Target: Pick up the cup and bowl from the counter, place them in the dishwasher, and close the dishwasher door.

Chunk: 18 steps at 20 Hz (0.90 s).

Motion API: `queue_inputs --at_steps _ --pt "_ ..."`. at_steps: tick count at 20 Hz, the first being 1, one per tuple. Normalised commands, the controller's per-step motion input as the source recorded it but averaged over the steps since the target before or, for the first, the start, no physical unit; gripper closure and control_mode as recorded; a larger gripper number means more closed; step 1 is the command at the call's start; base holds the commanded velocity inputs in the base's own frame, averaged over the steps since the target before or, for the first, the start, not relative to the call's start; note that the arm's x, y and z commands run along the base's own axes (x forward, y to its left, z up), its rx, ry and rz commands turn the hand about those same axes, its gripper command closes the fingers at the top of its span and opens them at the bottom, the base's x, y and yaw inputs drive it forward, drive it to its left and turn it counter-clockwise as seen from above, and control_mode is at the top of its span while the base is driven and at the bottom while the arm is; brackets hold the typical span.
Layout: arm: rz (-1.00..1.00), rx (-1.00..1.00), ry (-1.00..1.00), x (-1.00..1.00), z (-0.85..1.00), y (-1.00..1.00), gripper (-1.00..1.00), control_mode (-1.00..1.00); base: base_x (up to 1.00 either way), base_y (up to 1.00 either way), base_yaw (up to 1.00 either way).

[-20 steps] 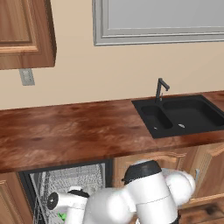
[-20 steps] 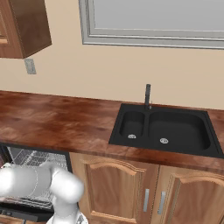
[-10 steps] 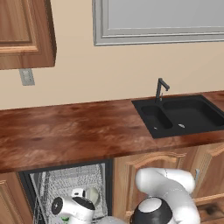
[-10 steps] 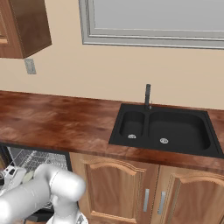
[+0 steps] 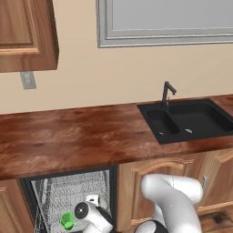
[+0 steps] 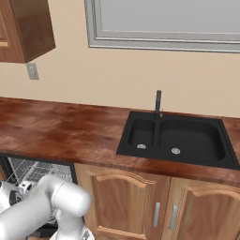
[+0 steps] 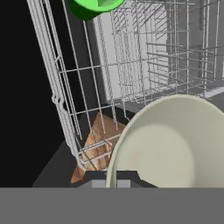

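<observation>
Clamping bowl [image 7: 168, 144] rim, end effector [image 7: 116, 178] closed, inside dishwasher [image 5: 68, 195].

You see a fat, round, shiny white arm [image 5: 175, 200] with dark joints and a small black ring.

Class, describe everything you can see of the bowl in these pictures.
The bowl is pale grey-white, round and shallow, smooth and matte inside. In the hand view it is tipped, its hollow facing the camera, close before the dishwasher's grey wire rack. The shut gripper pinches its lower rim.
</observation>
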Motion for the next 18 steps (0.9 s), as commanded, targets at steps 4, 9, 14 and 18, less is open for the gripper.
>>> queue_inputs --at_steps 4,9,14,18 --pt "0.12 0.09 0.08 0.85 -0.64 0.14 1.0 -1.0 0.0 0.0 0.0" --pt "0.12 0.07 0.09 0.81 -0.6 0.3 -1.0 -1.0 0.0 0.0 0.0" --pt "0.08 0.02 0.02 0.37 -0.26 0.09 -1.0 -1.0 0.0 0.0 0.0" --pt "0.06 0.0 0.0 0.15 0.17 0.18 -1.0 -1.0 0.0 0.0 0.0"
